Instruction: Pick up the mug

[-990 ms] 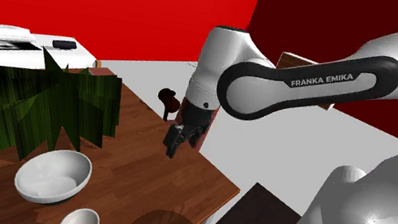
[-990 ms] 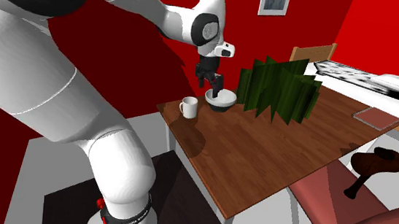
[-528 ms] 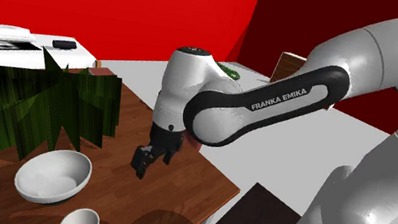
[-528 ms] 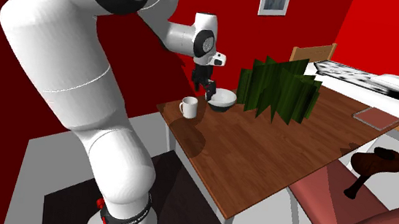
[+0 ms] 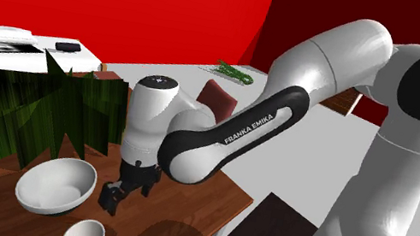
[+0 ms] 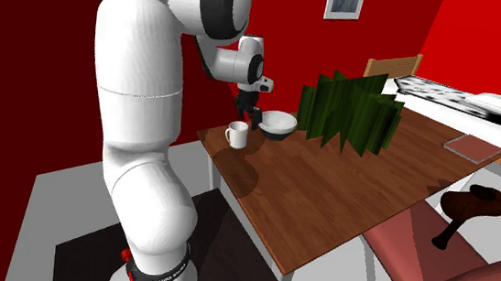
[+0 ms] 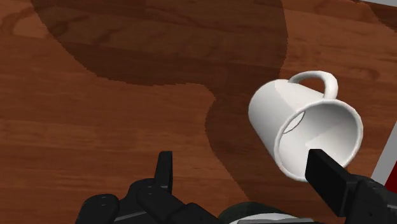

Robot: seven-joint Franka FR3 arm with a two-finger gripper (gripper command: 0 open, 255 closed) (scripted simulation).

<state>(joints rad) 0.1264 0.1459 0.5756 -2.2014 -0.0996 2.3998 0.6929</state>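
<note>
The tool is seen open near the white mug on the tabletop; a bowl is set beside the mug.

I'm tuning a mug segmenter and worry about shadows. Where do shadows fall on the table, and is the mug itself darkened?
Wrist view: a hard-edged dark shadow crosses the wooden table up to the white mug, which stays bright, its inside greyed. Shoulder and second exterior views: a fainter patch darkens the wood beside the mug.
</note>
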